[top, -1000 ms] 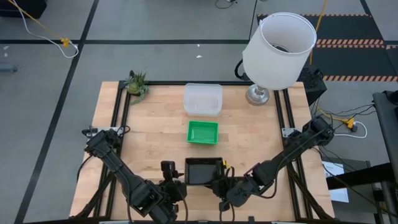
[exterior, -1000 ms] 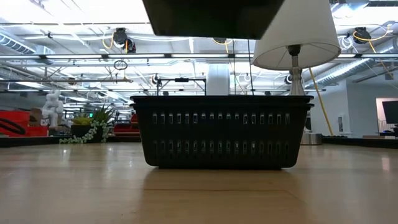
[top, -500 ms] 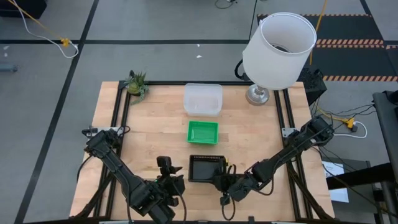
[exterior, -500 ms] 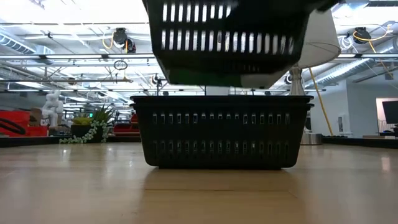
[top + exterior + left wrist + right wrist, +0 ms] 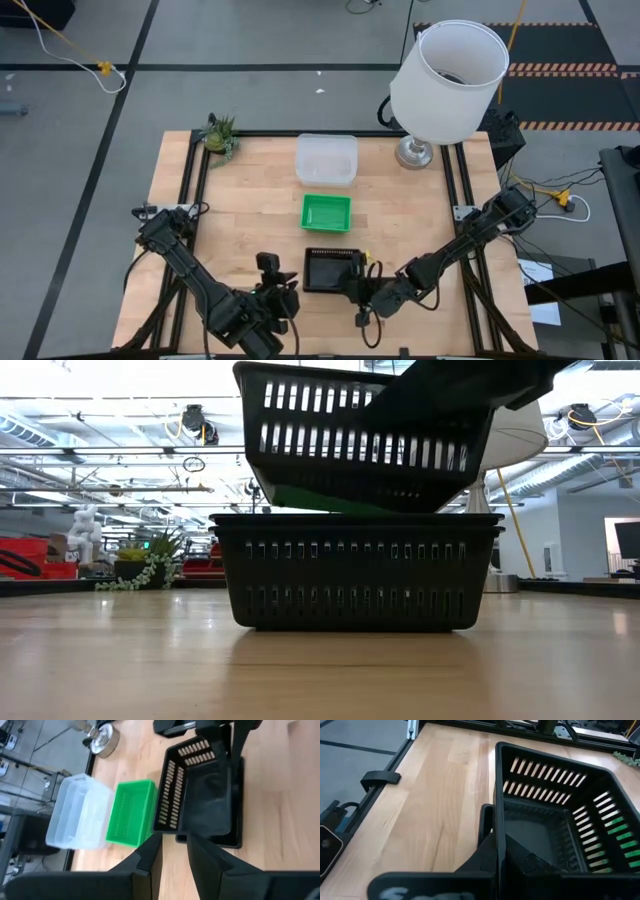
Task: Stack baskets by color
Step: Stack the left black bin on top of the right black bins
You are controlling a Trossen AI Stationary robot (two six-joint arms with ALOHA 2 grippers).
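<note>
**Black baskets: one held tilted over the other, not yet nested**

The black basket [image 5: 365, 440] in hand was pinched at its rim by the right hand [image 5: 498, 851], whose fingers were closed tight on the wall at the basket's near side. It hung tilted above a second black basket [image 5: 355, 570] that sat flat on the tabletop [image 5: 250, 210] near its front edge. We judged that the step would go well if we levelled the held basket first, lined its four walls up with the rim below, and lowered it straight, since a tilted corner could catch on the lower rim or push the lower basket along the wood. Only once it was seated should the right hand let go.

The left hand [image 5: 174, 851] waited just beside the pair, carrying nothing, its fingers part-way apart.

Further out, a green basket [image 5: 326, 212] lay just behind the black ones, and a clear basket [image 5: 326, 158] behind that, near the lamp [image 5: 446, 80].

The low view alone showed the air gap and the tilt between the two black baskets. From the high view they merged into one dark shape, but it alone gave the whole layout. The left wrist view showed the upper basket offset from the lower one's rim; the right wrist view showed the grip itself.
</note>
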